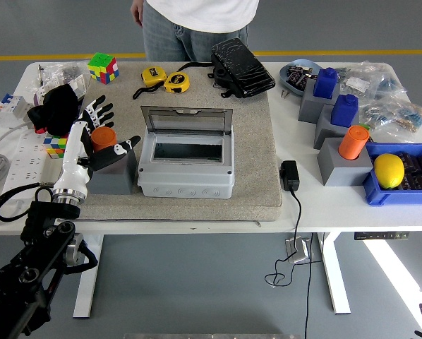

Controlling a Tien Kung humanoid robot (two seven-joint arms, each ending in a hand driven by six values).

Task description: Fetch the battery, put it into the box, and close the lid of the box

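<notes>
High head view, facing down over table (338, 205)

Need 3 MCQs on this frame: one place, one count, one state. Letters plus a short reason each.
1. Where is the lemon?
A. blue bin at right
B. in the box
C. on the mat

2. How many orange cylinders show?
A. one
B. two
C. four

3. The box lid is:
A. shut
B. open, standing up
C. lying off on the table

Key:
1 A, it lies in the blue bin by the table's right edge.
2 B, one at the left hand, one on a grey block at right.
3 B, the clear lid stands up behind the box's opening.
</notes>
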